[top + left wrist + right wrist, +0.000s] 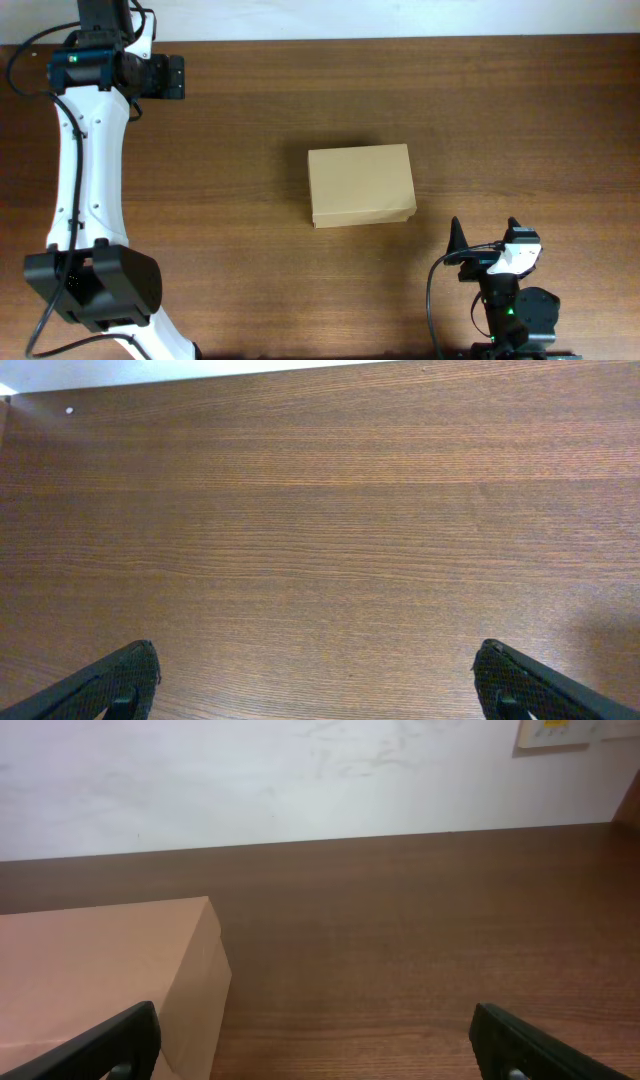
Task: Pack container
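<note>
Between the dark fingers (112, 678) of the left gripper (315, 656) we see nothing but bare wood grain. The jaws stand wide apart, released and holding nothing, above the table (320, 510). From overhead, that gripper sits by the far left corner of the table. It is at the end of the white left arm (85, 170), which reaches up from its base at the near left edge.

The right gripper (315, 1016) is likewise spread and empty, its two fingertips showing at the lower corners of its wrist view. Just past its left fingertip lies the container (100, 970), a plain brown cardboard box. We see its top face and one side wall there. Behind it the table runs back to a pale wall (300, 790).

Overhead, the container rests flat near the middle of the table with its lid shut, its long side running left to right. The right gripper is near the box's near right corner, with a strip of table between them. The left gripper is well apart from the box.
</note>
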Robot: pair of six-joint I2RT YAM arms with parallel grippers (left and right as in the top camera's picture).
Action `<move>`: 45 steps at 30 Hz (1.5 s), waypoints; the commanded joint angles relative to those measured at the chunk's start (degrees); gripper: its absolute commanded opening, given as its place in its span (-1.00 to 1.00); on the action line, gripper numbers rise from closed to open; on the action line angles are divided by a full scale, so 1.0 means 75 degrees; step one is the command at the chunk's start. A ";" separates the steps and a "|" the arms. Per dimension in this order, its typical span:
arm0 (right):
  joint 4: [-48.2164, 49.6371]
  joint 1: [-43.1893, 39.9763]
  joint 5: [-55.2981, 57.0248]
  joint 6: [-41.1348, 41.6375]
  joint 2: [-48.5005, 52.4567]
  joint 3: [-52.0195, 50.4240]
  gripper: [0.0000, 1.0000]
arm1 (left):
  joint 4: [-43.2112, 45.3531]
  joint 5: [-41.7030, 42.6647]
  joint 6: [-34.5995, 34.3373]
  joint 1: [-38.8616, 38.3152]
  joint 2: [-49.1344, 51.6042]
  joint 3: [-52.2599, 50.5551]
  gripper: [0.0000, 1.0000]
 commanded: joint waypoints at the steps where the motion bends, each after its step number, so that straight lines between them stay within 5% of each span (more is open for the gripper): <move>1: 0.0017 -0.0044 0.0128 -0.0020 -0.0087 -0.0122 0.99 | -0.0009 0.0029 0.0012 0.0012 -0.0032 0.0105 0.99; 12: 0.0017 -0.0044 0.0128 -0.0020 -0.0087 -0.0122 0.99 | -0.0015 0.0029 0.0012 -0.0029 -0.0239 0.0096 0.99; 19: 0.0017 -0.0044 0.0128 -0.0020 -0.0087 -0.0122 0.99 | 0.0061 -0.0038 0.0015 -0.0370 -0.2098 -0.0393 0.99; 23: 0.0017 -0.0044 0.0128 -0.0020 -0.0087 -0.0122 0.99 | 0.0749 0.0108 0.0009 -0.0551 -0.3832 -0.1810 0.99; 35: 0.0017 -0.0044 0.0128 -0.0020 -0.0087 -0.0122 0.99 | 0.3689 0.1040 0.0009 -0.0731 -0.9976 -0.8915 0.99; 45: 0.0017 -0.0044 0.0128 -0.0020 -0.0087 -0.0122 0.99 | 0.3742 0.1667 0.0006 -0.0746 -1.2132 -1.1707 0.99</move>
